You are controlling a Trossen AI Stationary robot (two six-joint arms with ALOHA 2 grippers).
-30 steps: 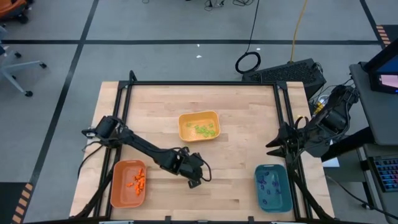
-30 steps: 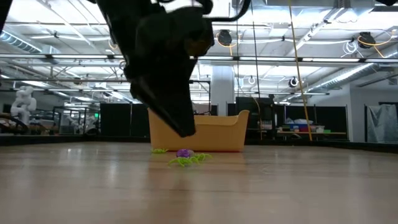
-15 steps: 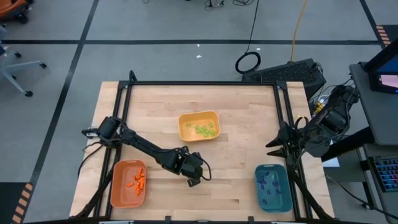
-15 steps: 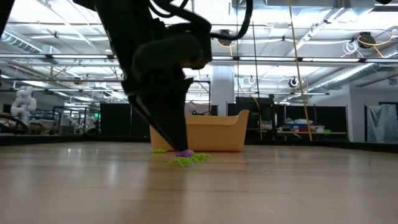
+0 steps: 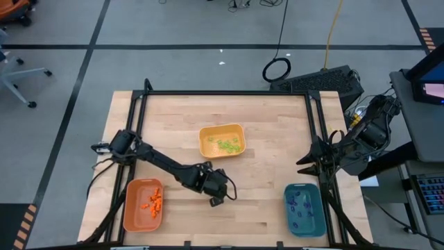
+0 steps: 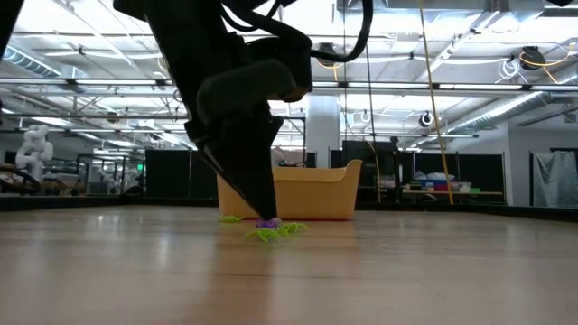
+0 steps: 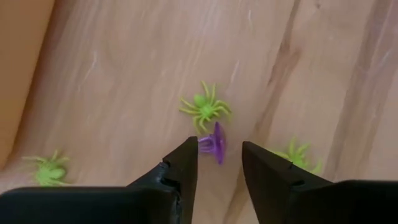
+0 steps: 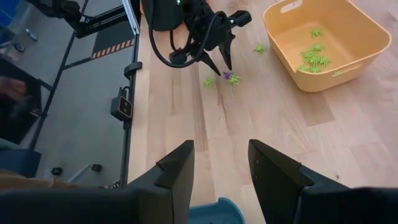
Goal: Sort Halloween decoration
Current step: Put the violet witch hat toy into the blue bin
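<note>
A purple piece of Halloween decoration (image 7: 216, 143) lies on the wooden table among light green spiders (image 7: 205, 109). My left gripper (image 7: 219, 150) points steeply down at it. Its tips are at the table, open, with one finger on each side of the piece's near end. In the low view the gripper (image 6: 265, 215) stands right over the piece (image 6: 267, 222). My right gripper (image 8: 221, 149) waits open and high at the table's right edge, with nothing between its fingers. Orange pieces (image 5: 154, 200) lie in the orange tray, green ones (image 5: 229, 145) in the yellow tray, and purple ones (image 5: 302, 206) in the teal tray. My left gripper comes at the purple piece (image 7: 211, 144) slanting down from above, with the piece flat on the table just past its fingertips. One fingertip (image 7: 189, 152) sits right beside the piece's edge. Whether it touches, I cannot tell.
The orange tray (image 5: 128, 208) stands at the near left, the yellow tray (image 5: 205, 135) in the middle and the teal tray (image 5: 288, 201) at the near right. Two more green spiders (image 7: 46, 171) (image 7: 297, 155) lie on either side of the gripper. A black frame runs along the table's edges.
My left gripper has sunk a little, from just above the table down to the purple piece, where its tips now stand. The pieces on the table have not moved.
</note>
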